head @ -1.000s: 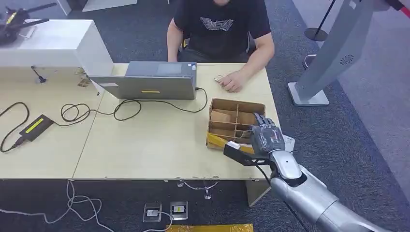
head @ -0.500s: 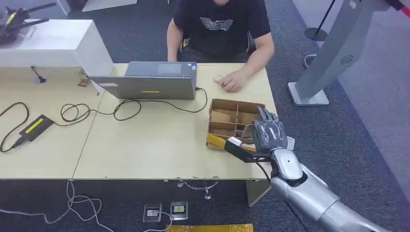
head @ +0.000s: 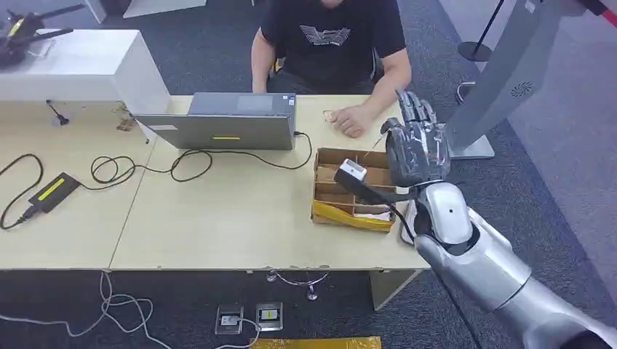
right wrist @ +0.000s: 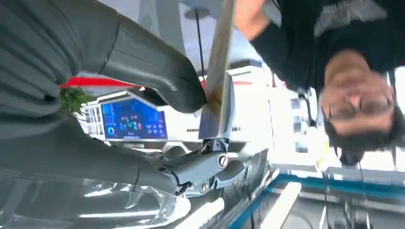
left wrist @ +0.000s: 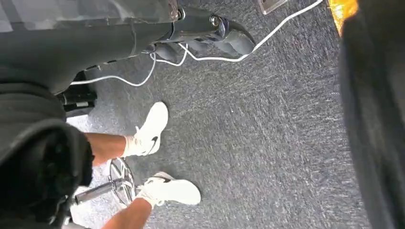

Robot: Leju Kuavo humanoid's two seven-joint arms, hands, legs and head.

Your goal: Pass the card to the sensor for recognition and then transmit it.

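The robot's right hand (head: 416,145) is raised above the far right corner of the table, palm side toward the seated person, its fingers pointing up and away. From the head view the card is hard to make out. The right wrist view shows it plainly: a thin card (right wrist: 217,81), seen edge-on, is pinched between the thick grey thumb (right wrist: 153,67) and the darker fingers (right wrist: 200,169) beneath, so this hand is clamped on the card. A black wrist-camera bracket (head: 356,182) juts from the arm over the box.

The left hand (left wrist: 205,36) hangs low beside the robot's body in the left wrist view. Its dark fingers are curled in together over grey carpet, with nothing between them. That same view shows two white shoes (left wrist: 150,129) and a chrome chair base (left wrist: 117,183).

Directly under the raised right hand sits one cardboard box (head: 354,187) split into compartments, with a yellow strip along its near edge. The pale wooden table (head: 218,218) also carries one grey laptop (head: 225,123), one black power adapter (head: 52,190) and looping black cables (head: 145,169).

Beyond the box, one person in a black shirt (head: 331,40) sits at the far side, one hand (head: 349,120) resting on the table close to the robot's fingers. A grey slanted kiosk stand (head: 502,76) rises to the right of the table, just behind the raised hand.
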